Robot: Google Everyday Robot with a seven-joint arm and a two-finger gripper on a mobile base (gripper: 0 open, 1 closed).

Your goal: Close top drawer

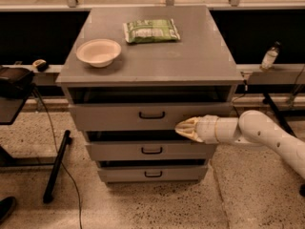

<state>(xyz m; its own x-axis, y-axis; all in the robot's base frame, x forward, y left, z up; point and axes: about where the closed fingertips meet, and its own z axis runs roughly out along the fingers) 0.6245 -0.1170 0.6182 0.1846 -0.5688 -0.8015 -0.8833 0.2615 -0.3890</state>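
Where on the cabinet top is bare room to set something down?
The cabinet top is bare along its right side and front edge, right of the white bowl and in front of the green packet. Crowded: left and rear centre. The gripper is at the front of the top drawer, right of its handle.

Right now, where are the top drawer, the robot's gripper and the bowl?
top drawer (114, 117): camera view, left half of its front panel.
gripper (186, 129): camera view, its tip, at the drawer's lower right front.
bowl (98, 52): camera view, its inside.
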